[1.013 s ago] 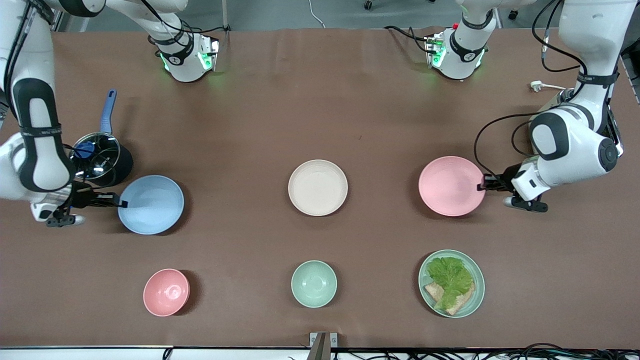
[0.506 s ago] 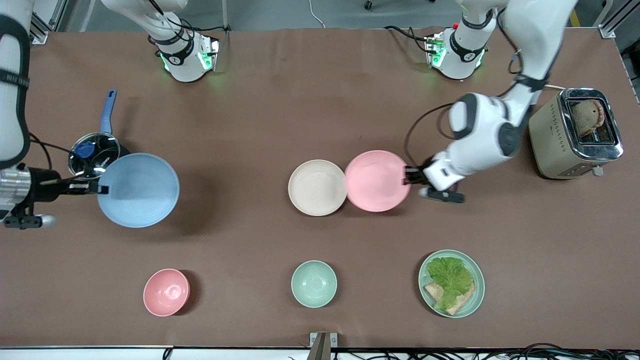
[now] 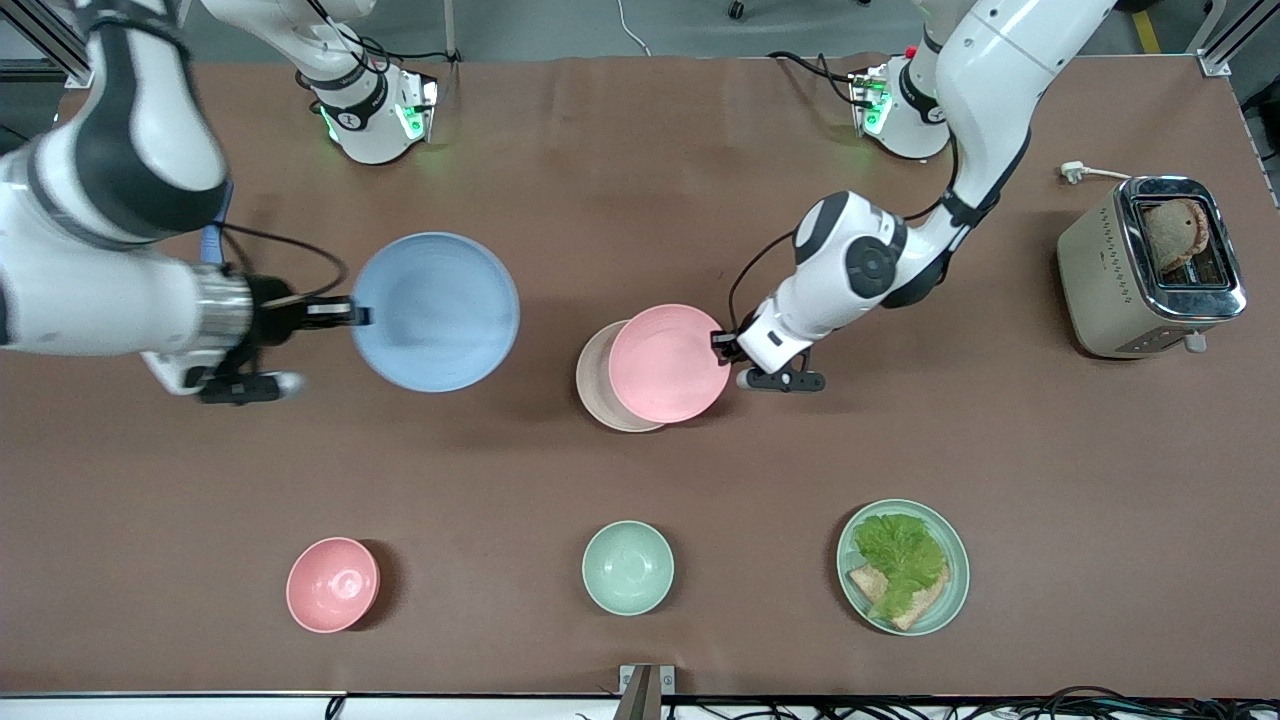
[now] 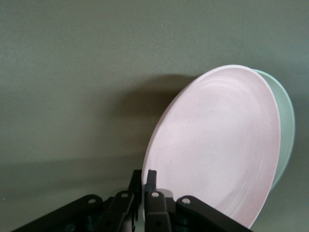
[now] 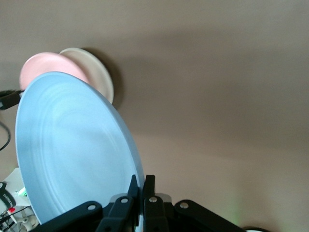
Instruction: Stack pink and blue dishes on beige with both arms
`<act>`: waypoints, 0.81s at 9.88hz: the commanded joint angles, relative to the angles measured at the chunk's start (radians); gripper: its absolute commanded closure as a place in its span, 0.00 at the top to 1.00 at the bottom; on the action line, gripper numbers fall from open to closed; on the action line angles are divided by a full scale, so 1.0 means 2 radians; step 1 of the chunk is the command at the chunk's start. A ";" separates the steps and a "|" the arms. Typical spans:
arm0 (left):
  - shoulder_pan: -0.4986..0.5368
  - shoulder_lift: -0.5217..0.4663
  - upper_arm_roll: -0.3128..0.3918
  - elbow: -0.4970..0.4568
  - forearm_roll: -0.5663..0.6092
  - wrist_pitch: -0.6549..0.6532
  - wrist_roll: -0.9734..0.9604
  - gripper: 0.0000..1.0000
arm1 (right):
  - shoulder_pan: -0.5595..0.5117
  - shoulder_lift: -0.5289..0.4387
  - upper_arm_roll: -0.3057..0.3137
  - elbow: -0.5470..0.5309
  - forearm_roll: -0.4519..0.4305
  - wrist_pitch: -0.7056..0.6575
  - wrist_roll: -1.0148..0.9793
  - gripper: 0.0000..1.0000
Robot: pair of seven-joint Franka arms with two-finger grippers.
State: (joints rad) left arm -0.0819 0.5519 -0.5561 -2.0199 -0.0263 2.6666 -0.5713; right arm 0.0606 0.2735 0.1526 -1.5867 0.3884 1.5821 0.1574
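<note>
My left gripper [image 3: 722,343] is shut on the rim of the pale pink plate [image 3: 668,363], which hangs tilted over the cream-beige plate [image 3: 595,388] at the table's middle and covers most of it. In the left wrist view the pink plate [image 4: 217,145] fills the space beyond the gripper [image 4: 145,181], with a sliver of the beige plate [image 4: 288,125] showing past its edge. My right gripper [image 3: 355,313] is shut on the rim of the light blue plate [image 3: 436,311], held in the air toward the right arm's end. The right wrist view shows the blue plate [image 5: 72,150] clamped in that gripper [image 5: 143,186].
A small pink bowl [image 3: 333,584], a pale green bowl [image 3: 628,567] and a green plate with lettuce and bread [image 3: 862,530] line the table's near edge. A toaster [image 3: 1150,265] stands at the left arm's end. A blue pan handle [image 3: 212,238] peeks from under the right arm.
The left arm has carried the pink plate from beside the beige plate to over it. The right arm has carried the blue plate toward the middle of the table.
</note>
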 commanded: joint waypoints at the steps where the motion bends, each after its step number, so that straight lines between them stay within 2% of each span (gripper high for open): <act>1: -0.010 0.050 -0.010 0.028 0.136 0.002 -0.136 0.10 | -0.007 -0.003 0.050 -0.071 0.021 0.109 0.028 0.01; 2: -0.010 0.053 -0.019 0.030 0.178 0.002 -0.189 0.23 | -0.007 0.009 0.073 -0.084 0.021 0.147 0.042 0.01; 3: -0.010 0.054 -0.023 0.037 0.205 0.001 -0.225 0.80 | -0.007 0.025 0.087 -0.084 0.024 0.158 0.045 0.01; 4: -0.015 0.048 -0.023 0.039 0.216 -0.001 -0.240 1.00 | -0.004 0.036 0.089 -0.088 0.024 0.177 0.045 0.01; 6: -0.007 0.004 -0.017 0.020 0.218 -0.025 -0.213 1.00 | 0.007 0.051 0.091 -0.111 0.024 0.224 0.045 0.01; 8: -0.009 -0.086 0.022 -0.009 0.217 -0.106 -0.159 1.00 | 0.008 0.057 0.117 -0.152 0.024 0.298 0.046 0.01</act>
State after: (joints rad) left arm -0.0984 0.5209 -0.5665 -1.9506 0.3966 2.5464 -0.9273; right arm 0.0784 0.4019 0.3510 -1.8234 0.4148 2.0929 0.2353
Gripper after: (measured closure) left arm 0.097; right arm 0.952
